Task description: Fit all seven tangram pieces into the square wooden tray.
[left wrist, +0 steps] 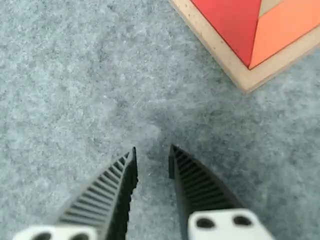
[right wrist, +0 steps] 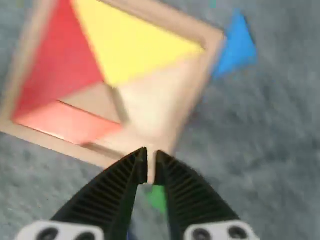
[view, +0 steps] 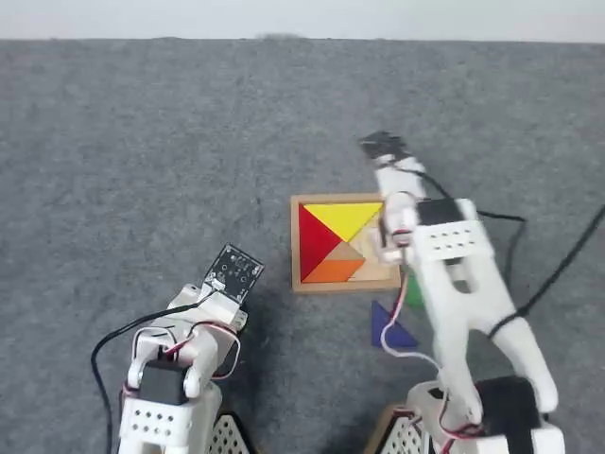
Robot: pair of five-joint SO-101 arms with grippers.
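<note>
**Ana:** Looking down over the grey carpet (view: 142,142), where does the square wooden tray (view: 374,272) stand with its pieces?

**Ben:** Four lie inside the tray. The red triangle (view: 315,241) fills the side toward the left arm (view: 175,374). The yellow triangle (view: 345,219) fills the far side and the orange piece (view: 333,271) the near side. A small tan triangle (view: 346,251) sits in the middle, touching all three. The tray's part toward the right arm (view: 454,284) is bare wood.

**Ana:** And outside the tray?

**Ben:** A dark blue triangle (view: 389,326) lies on the carpet near the tray's near corner on the right arm's side, not touching it. A green piece (view: 413,288) peeks out just beside that same corner, partly under the right arm. From the right wrist, a lighter blue piece (right wrist: 235,45) lies just beyond the tray corner next to the yellow triangle.

**Ana:** How are the claws?

**Ben:** The right claw (right wrist: 151,155) hangs at the tray's edge by the bare wood, its fingers pressed almost together with a thin slit between. Green shows through that slit farther back, and I cannot tell whether the fingers touch that piece. The left claw (left wrist: 153,152) hangs over the carpet, apart from the tray corner where red and orange meet. Its fingers are spread a little, with carpet showing between them.
</note>
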